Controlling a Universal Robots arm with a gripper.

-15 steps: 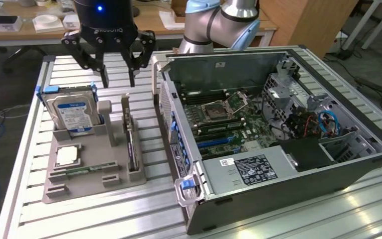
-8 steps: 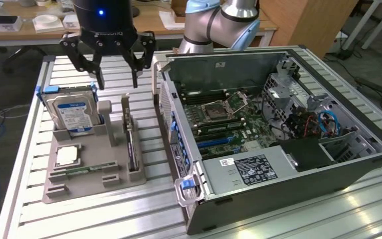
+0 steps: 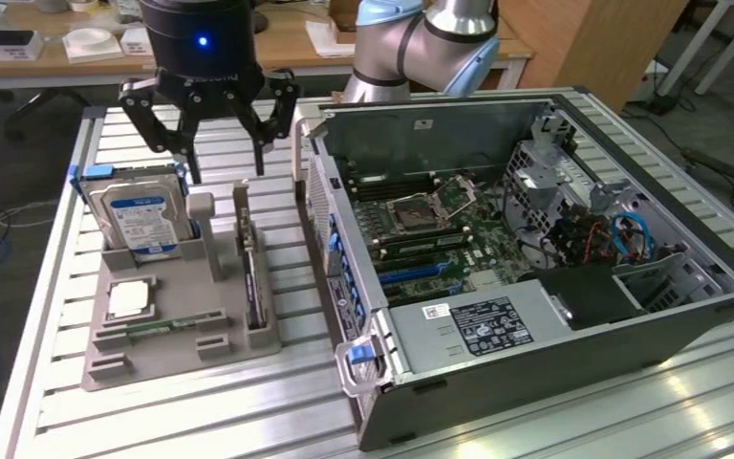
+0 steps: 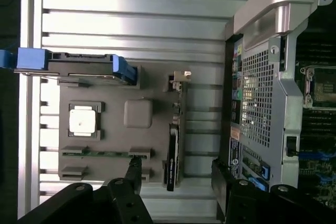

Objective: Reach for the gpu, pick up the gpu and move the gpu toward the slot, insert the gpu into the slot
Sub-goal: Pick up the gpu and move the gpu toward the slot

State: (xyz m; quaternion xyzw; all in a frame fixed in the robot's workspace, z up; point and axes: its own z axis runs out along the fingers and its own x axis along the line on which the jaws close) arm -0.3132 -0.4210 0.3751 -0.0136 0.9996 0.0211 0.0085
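midway along the left side of the grey tray point(image 3: 169, 359) sits a square chip point(image 3: 131, 298). beside it the gpu point(image 3: 252, 287) stands on edge in its tray groove, not picked up yet. further back, hard drive point(image 3: 144, 218) upright. gripper point(image 3: 218, 158) hangs above the tray's far end, fingers spread wide, empty, touching nothing. wrist view puts the gpu below and between the two fingers, so the reach looks roughly lined up. grab, carry and insertion into the open case point(image 3: 558, 382): none done.
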